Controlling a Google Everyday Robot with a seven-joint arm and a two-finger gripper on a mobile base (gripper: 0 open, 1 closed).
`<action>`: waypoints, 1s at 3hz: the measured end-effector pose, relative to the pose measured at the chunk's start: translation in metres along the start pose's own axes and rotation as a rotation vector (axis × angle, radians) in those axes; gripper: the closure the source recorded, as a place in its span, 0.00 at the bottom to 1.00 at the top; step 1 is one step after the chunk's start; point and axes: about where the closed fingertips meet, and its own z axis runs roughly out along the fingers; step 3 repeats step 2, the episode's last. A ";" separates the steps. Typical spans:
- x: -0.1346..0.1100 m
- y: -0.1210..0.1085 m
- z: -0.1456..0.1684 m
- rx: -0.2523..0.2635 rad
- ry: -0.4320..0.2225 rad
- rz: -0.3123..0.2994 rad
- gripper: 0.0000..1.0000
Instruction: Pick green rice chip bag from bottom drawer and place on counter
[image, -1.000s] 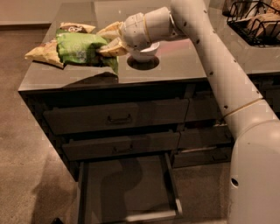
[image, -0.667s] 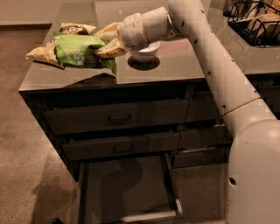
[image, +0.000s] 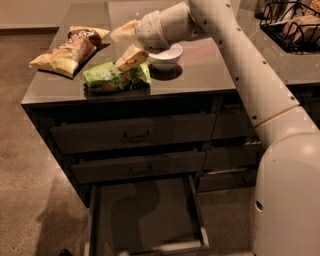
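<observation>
- gripper spread open and empty, just over the green rice chip bag; a finger could snag it on pulling away
- bag lies by the table front edge; a nudge could tip it off

Smooth, glossy grey-beige bench bearing a crinkled, shiny green bag and a glossy white bowl. The smooth, cream plastic hand hangs just above the bag. Matt dark drawer below, with a pale metal rim.
</observation>
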 end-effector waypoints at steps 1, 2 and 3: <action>0.001 -0.019 0.006 0.048 0.027 0.038 0.00; 0.001 -0.019 0.006 0.048 0.027 0.038 0.00; 0.001 -0.019 0.006 0.048 0.027 0.038 0.00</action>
